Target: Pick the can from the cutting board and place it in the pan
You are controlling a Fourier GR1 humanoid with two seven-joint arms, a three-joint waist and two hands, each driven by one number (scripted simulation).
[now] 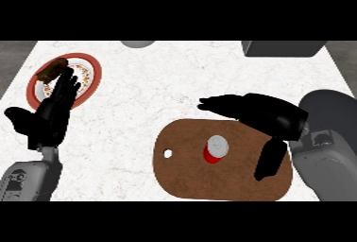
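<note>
Head view: the white marble counter [174, 80] carries, in falling order of size, the brown cutting board [209, 182], a dark grey pan [335, 108] at the right edge, a red-rimmed plate [89, 71] holding a brown food item [52, 70], and the red can [216, 149]. You see the can upright on the board, untouched. Your right hand [268, 113] hangs just beyond it, fingers extended and holding nothing, thumb alongside the can but apart. Your left hand [52, 111] rests open at the left. Grasp, lift and placement all remain.
</note>
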